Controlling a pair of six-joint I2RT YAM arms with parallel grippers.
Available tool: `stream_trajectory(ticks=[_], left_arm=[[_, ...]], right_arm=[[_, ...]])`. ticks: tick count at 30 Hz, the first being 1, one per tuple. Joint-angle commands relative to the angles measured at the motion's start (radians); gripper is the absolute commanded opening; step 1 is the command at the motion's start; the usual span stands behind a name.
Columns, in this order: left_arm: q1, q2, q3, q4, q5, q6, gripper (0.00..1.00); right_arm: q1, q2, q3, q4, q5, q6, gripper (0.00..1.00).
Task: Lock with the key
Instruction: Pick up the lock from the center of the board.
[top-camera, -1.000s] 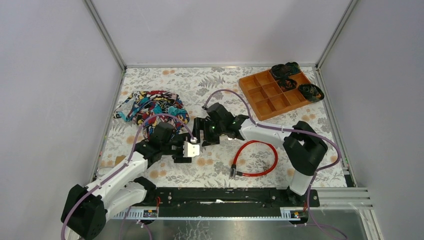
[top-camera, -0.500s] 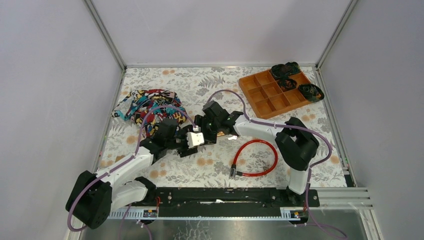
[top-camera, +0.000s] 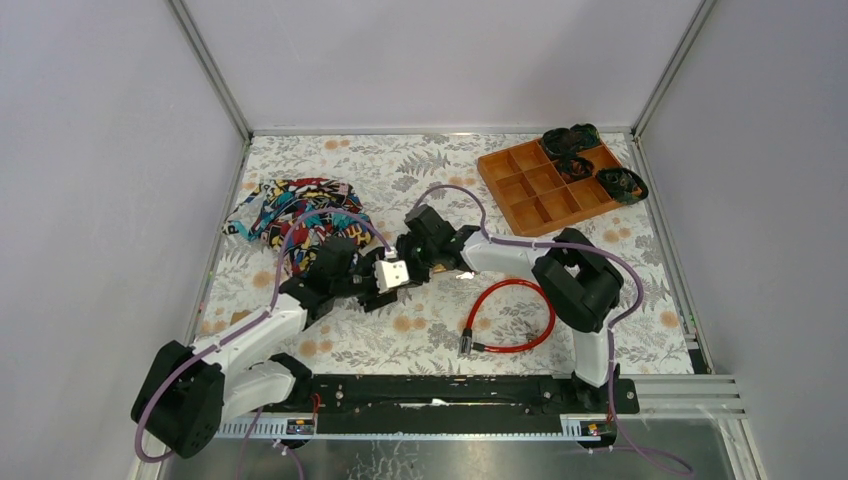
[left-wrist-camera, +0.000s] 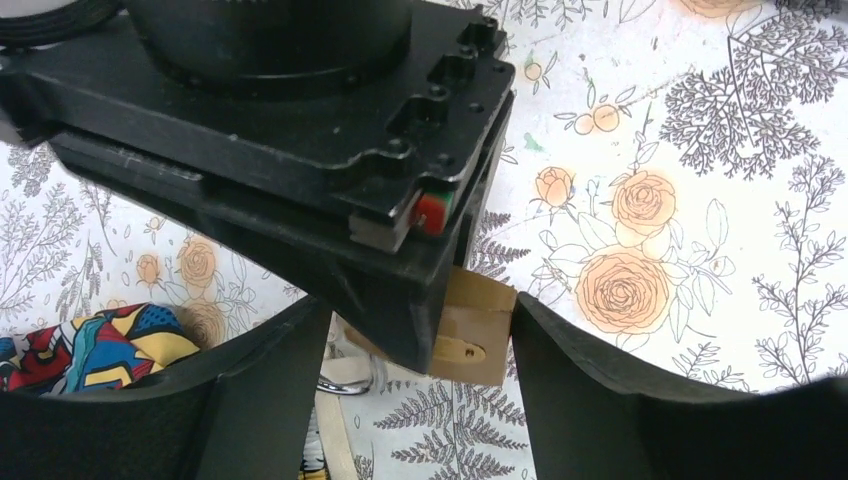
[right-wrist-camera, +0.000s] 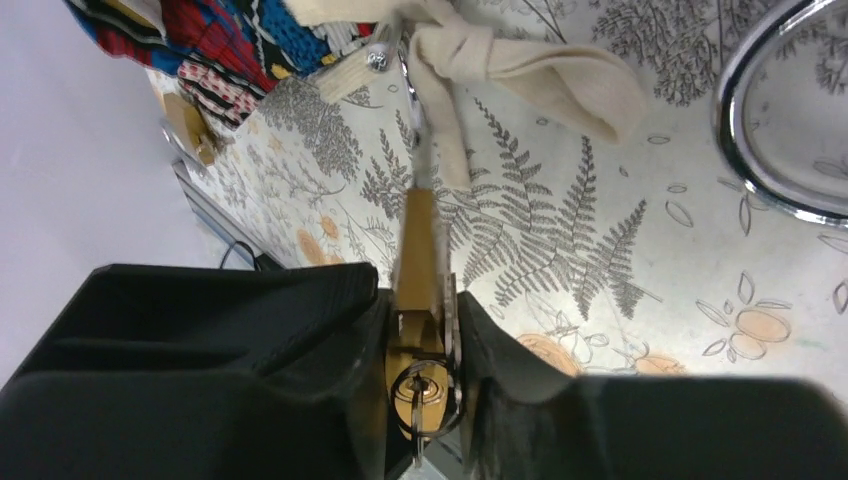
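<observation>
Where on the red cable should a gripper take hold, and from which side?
Probably grip the red cable on the arc away from its black ends, coming straight down, jaws across it: one inside the loop, one outside. It lies flat, with an open centre.

This is a robotics laboratory, or more exactly a small test cell built around one table (top-camera: 400, 160) covered with a flowered cloth. Plain grey panels (top-camera: 100, 160), held in bare aluminium posts (top-camera: 212, 72), close the table on its left, far and right sides. Along its near edge runs a rail (top-camera: 500, 385) where two robot arms (top-camera: 250, 340) are bolted, with lilac cables (top-camera: 447, 186) looping over the table
</observation>
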Motion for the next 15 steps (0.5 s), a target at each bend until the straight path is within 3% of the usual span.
stream_trajectory(ticks=[1, 2, 3, 4, 5, 6, 9, 15], left_arm=[[-0.012, -0.041, 0.028, 0.133, 0.09, 0.005, 0.0], [-0.011, -0.049, 0.036, 0.105, 0.106, 0.009, 0.02], [-0.01, -0.057, 0.048, 0.056, 0.124, 0.011, 0.22], [-0.007, -0.068, 0.068, 0.003, 0.147, 0.017, 0.55], [0.0, -0.083, 0.089, -0.052, 0.178, 0.027, 0.75], [0.009, -0.103, 0.111, -0.109, 0.213, 0.047, 0.83], [0.046, -0.168, 0.189, -0.308, 0.321, 0.167, 0.94], [0.052, -0.236, 0.391, -0.459, 0.32, 0.302, 0.96]], right_arm=[[-0.02, -0.027, 0.018, 0.052, 0.017, -0.014, 0.0], [-0.033, -0.045, 0.013, 0.048, 0.022, -0.026, 0.0], [-0.044, -0.068, 0.002, 0.047, 0.023, -0.038, 0.0], [-0.056, -0.096, -0.014, 0.048, 0.018, -0.051, 0.0], [-0.069, -0.129, -0.033, 0.056, 0.004, -0.065, 0.0], [-0.081, -0.169, -0.059, 0.087, -0.019, -0.081, 0.0], [-0.114, -0.332, -0.135, 0.184, -0.133, -0.137, 0.0], [-0.178, -0.67, -0.258, 0.201, -0.221, -0.228, 0.0]])
